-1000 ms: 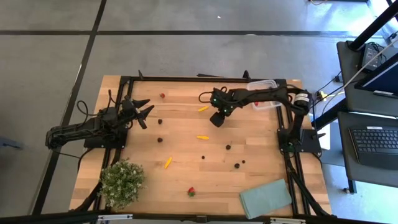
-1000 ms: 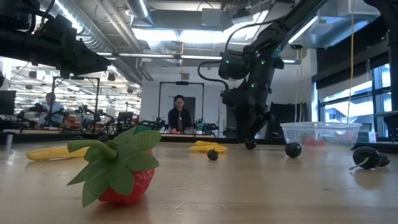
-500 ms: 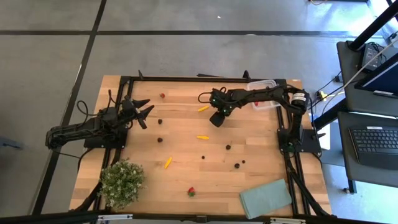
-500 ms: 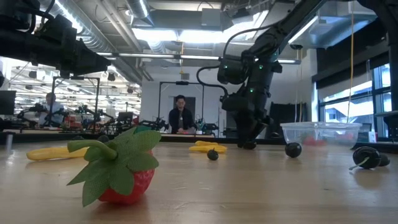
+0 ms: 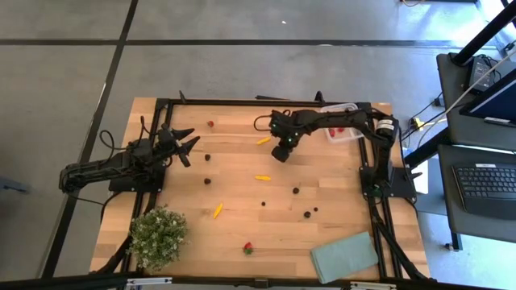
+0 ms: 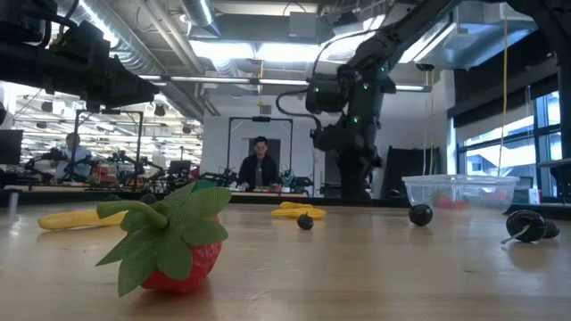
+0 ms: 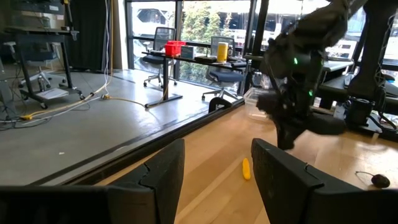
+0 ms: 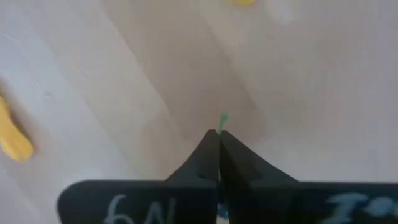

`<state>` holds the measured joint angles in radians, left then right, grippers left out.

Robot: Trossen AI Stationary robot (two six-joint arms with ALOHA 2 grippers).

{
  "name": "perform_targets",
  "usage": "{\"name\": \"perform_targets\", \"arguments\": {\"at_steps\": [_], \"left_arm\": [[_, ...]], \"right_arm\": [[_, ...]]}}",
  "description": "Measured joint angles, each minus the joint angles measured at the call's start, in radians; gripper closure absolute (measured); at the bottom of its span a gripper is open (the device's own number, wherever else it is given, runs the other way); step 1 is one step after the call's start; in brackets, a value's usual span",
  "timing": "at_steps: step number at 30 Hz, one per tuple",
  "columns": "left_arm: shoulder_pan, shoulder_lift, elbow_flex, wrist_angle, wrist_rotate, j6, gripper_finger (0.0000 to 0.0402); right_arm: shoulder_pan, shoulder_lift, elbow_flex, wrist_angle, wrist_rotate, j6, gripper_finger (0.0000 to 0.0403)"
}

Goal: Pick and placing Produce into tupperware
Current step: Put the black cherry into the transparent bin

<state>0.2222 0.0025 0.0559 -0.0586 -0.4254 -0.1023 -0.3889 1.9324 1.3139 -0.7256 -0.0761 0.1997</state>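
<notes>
On a wooden bench (image 5: 242, 201), the clear tupperware (image 5: 343, 133) at the far right corner holds a few red pieces; beside it, the right tool (image 5: 280, 152) pinches a green stem, most produce lies scattered, and the left tool (image 5: 187, 142) waits half-open.

A: From above, the light is even and soft on the tabletop (image 5: 242, 193), with faint shadows only.

B: At table height, ceiling strip lights (image 6: 241, 49) and a window (image 6: 500, 152) glare behind, so the arms read as silhouettes.

A: The near strawberry (image 6: 174, 241) is slightly soft. The right wrist view is blurred and washed pale.

B: The left wrist view is backlit by windows (image 7: 186, 25).
</notes>
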Motion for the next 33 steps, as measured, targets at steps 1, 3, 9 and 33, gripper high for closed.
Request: {"name": "perform_targets", "arguments": {"at_steps": [1,3,9,33], "left_arm": [[0.000,0.000,0.000,0.000,0.000,0.000,0.0223],[0.000,0.000,0.000,0.000,0.000,0.000,0.0223],[0.000,0.000,0.000,0.000,0.000,0.000,0.0223],[0.000,0.000,0.000,0.000,0.000,0.000,0.0223]], "right_arm": [[-0.008,-0.011,0.016,-0.014,-0.002,-0.005,0.0399],[-0.027,-0.043,0.045,-0.018,-0.029,-0.020,0.0399],[-0.121,-0.220,0.052,-0.024,-0.059,-0.014,0.0401],[-0.578,-0.630,-0.540,0.181,0.048,0.127,0.0403]]}}
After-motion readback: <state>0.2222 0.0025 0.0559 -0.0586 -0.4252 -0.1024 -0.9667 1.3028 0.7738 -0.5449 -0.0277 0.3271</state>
